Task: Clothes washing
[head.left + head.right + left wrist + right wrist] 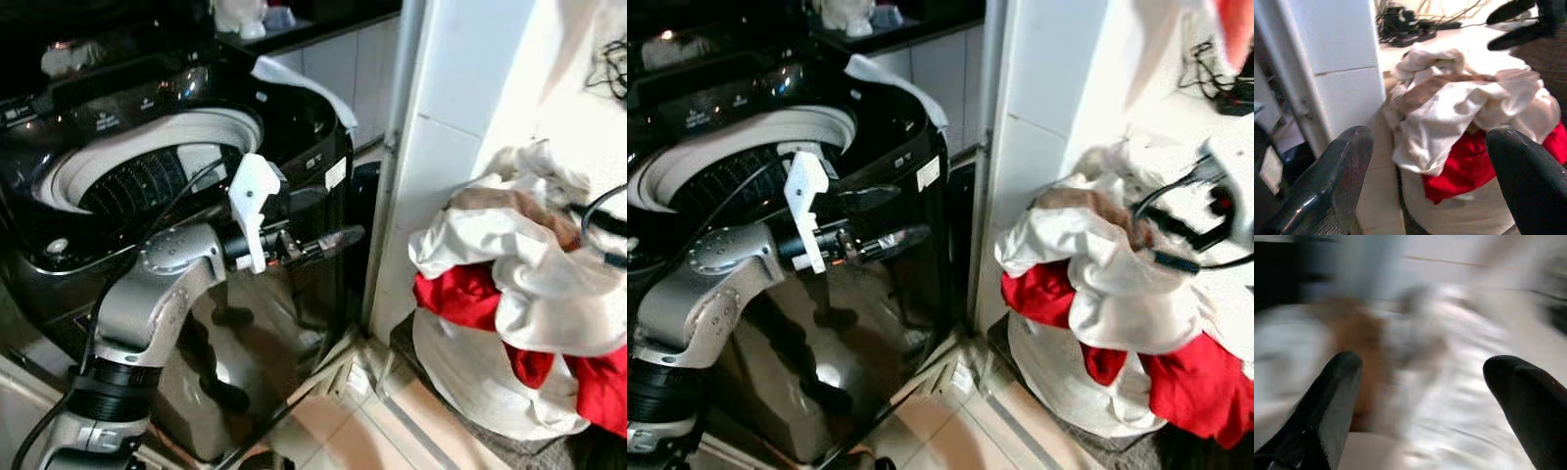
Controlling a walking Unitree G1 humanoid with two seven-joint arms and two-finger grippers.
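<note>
A black top-loading washing machine [294, 127] is seen at 10 o'clock in the head views, its lid raised and its pale-rimmed drum [147, 171] exposed. A white tiled pillar [446, 147] stands just beside the machine at 12 o'clock. At 3 o'clock, on the far side of that pillar, a heap of laundry [519, 284] is piled in a pale bag [470, 377] resting on the floor [338, 431]; white and cream garments lie on top, a tan piece [1422, 90] is tucked among them, and a red garment [460, 294] shows beneath.

The left tool [338, 238] is held out in front of the machine's glossy front panel, pointed toward 3 o'clock at the laundry but well apart from it. In the left wrist view its 2 fingers [1337, 166] are spread wide and nothing is held between them.

The right tool [1166, 245] is seen over the top of the heap, near the white cloth. In the blurred right wrist view its 2 fingers [1327, 401] are parted with nothing gripped, white and tan fabric lying beyond them
</note>
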